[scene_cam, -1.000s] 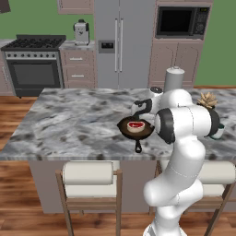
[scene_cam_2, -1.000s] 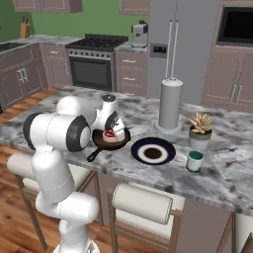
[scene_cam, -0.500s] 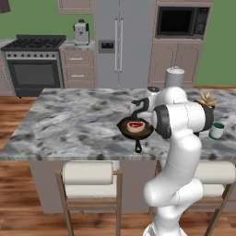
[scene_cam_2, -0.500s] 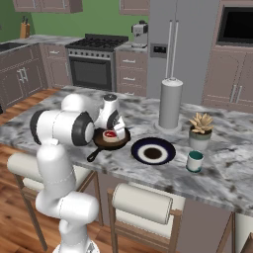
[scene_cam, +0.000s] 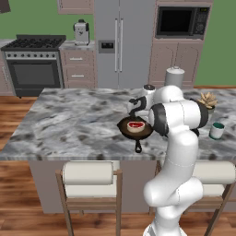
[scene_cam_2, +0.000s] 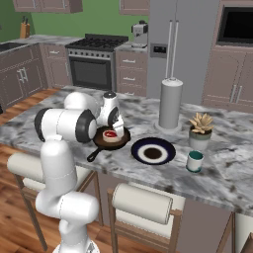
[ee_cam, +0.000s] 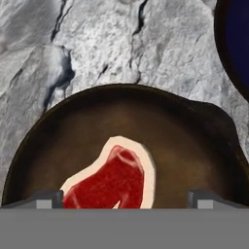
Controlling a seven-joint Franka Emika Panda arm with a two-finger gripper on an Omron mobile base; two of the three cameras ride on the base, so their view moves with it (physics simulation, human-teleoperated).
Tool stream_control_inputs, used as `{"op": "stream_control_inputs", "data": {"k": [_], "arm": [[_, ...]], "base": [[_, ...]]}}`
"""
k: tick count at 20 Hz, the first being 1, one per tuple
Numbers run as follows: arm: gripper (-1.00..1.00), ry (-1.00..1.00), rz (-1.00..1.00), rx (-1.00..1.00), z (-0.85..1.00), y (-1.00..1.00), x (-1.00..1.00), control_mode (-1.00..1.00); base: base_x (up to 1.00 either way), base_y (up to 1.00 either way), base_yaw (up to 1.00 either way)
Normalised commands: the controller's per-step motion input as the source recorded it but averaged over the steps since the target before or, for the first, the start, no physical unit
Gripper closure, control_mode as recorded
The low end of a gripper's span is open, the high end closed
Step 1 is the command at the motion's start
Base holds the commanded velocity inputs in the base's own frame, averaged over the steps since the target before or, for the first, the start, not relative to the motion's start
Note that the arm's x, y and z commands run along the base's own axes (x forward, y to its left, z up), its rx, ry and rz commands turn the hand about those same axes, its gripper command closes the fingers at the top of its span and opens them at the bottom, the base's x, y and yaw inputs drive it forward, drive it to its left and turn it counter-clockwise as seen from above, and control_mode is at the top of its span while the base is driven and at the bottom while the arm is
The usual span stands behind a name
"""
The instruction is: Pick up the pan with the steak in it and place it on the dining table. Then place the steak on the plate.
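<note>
arm shifted slightly — pincer [ee_cam: 121, 200] open over steak [ee_cam: 109, 180] | pan [ee_cam: 194, 155] on dining table [scene_cam: 69, 124] | hand view: marbling close up

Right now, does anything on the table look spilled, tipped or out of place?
Nothing stands out. The pan sits flat on the table with the steak inside, beside the plate; cup, plant and cylinder stand upright.

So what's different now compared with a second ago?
Only the arm moved a little over the pan; its open gripper hangs above the steak, nothing grasped or released. The pan, steak, plate and cup sit on the dining table as before.
</note>
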Motion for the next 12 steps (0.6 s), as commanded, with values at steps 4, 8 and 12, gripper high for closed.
{"op": "stream_control_inputs", "data": {"k": [4, 8, 12], "arm": [[-1.0, 0.04, -0.03, 0.0, -0.13, -0.02, -0.06, -1.0], [-1.0, 0.02, -0.05, 0.0, -0.19, -0.07, -0.24, -1.0], [-1.0, 0.01, -0.01, 0.0, -0.06, 0.0, -0.04, -1.0]], "base": [[0.0, 0.0, 0.0], [0.0, 0.0, 0.0], [0.0, 0.0, 0.0]]}}
